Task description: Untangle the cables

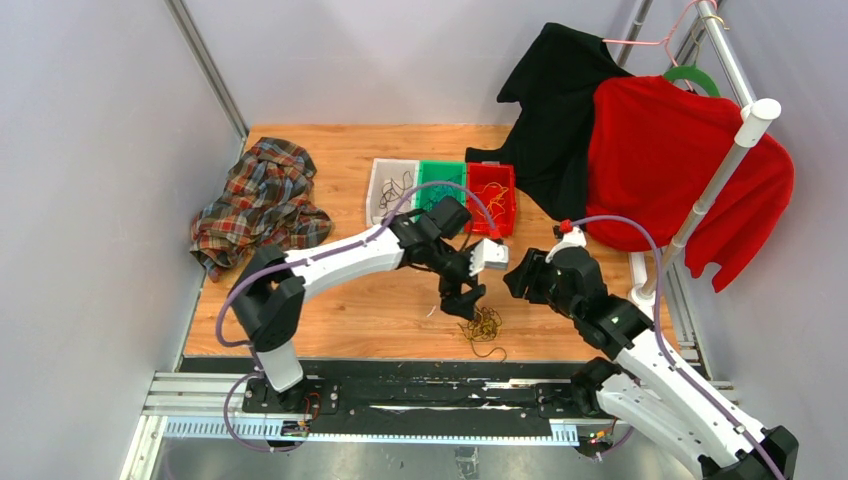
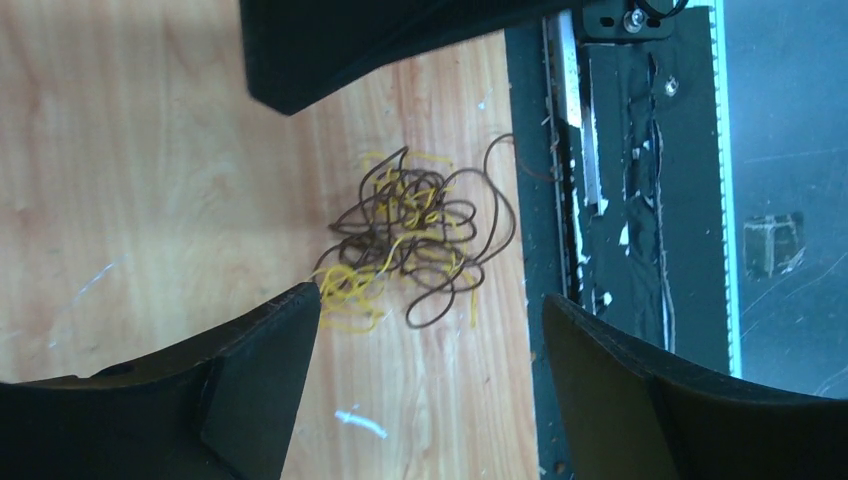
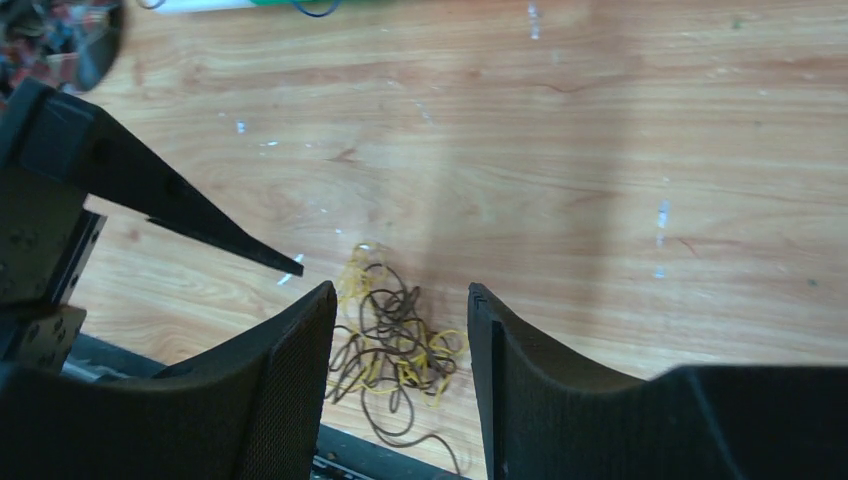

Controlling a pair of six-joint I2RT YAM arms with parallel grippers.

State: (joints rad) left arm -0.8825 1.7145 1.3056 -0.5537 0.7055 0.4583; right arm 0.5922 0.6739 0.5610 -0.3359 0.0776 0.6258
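Right now the cables (image 1: 483, 325) lie as one loose tangle of yellow and dark brown loops on the desk (image 1: 340, 315). They are close to its near edge, and one dark strand strays toward the black rail (image 1: 400, 390). The left claw (image 2: 430, 300) hangs over the tangle, spread wide and gripping nothing; both fingertips are well above the strands. The right claw (image 3: 400, 290) hovers just beside, its jaws parted and empty. Farther back stand a white bin (image 1: 371, 195), a green bin (image 1: 440, 163) and a red bin (image 1: 512, 200). A plaid shirt (image 1: 262, 195) lies far left.
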